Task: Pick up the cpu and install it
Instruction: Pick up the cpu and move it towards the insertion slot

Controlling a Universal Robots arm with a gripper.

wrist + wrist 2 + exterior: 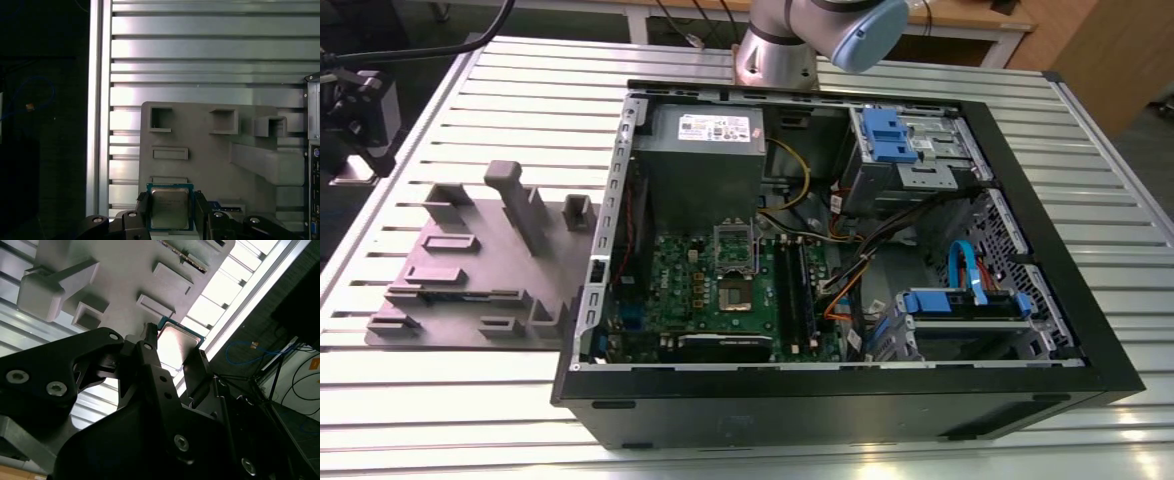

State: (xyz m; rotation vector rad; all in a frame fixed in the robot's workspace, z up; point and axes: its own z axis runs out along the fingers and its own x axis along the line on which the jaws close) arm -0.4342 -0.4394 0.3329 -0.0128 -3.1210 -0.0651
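The pincer (171, 204) is clenched on the cpu (170, 212); its black fingers (142, 204) press two opposite edges, and the silvery top shows in the first wrist view. The chip is held over the edge of the grey holder tray (467, 270); that tray lies on the slatted metal counter (494, 390) toward the exterior view's left edge, just beside the open computer case (854, 400).

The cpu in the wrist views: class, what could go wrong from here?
1. The gripper pinches the cpu by two thin edges only, so it may slip or tilt.
2. In the exterior view, loose cables lie close to the socket inside the computer case; they could snag the gripper.
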